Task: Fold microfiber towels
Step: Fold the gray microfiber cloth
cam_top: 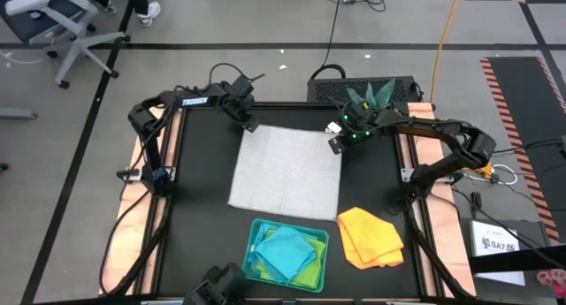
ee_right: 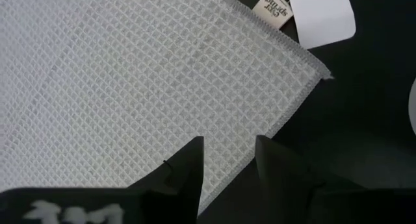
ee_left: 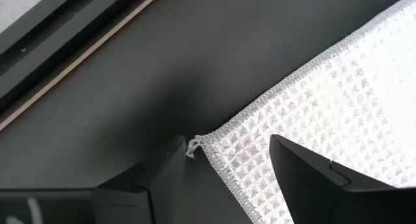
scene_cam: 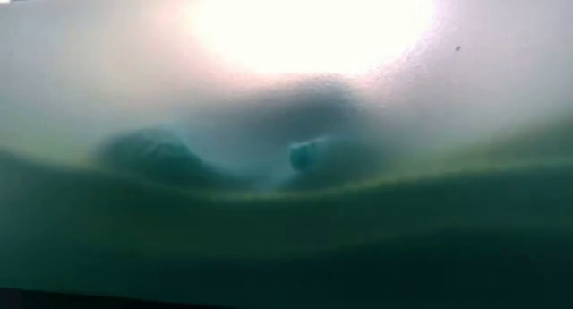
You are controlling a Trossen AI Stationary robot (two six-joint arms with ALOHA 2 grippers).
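Observation:
The pale grey-white towel [cam_top: 287, 168] lies spread flat on the black table. My left gripper [cam_top: 250, 125] is open at the towel's far-left corner [ee_left: 198, 145], which lies between its two fingers in the left wrist view. My right gripper [cam_top: 336, 144] is open over the towel's right edge [ee_right: 273, 130], just near of its far-right corner [ee_right: 322, 71]. The yellow-orange towel [cam_top: 370, 237] lies rumpled at the near right. Turquoise [cam_top: 290, 249] and lime green [cam_top: 308, 271] towels lie in the teal tray [cam_top: 254, 227].
The teal tray stands at the table's near edge, close in front of the low camera, which shows only a green-teal blur [scene_cam: 286, 219]. A white tag [ee_right: 322, 16] and the towel's sewn label [ee_right: 276, 4] lie by its far-right corner. The table's raised frame [cam_top: 177, 163] borders the mat.

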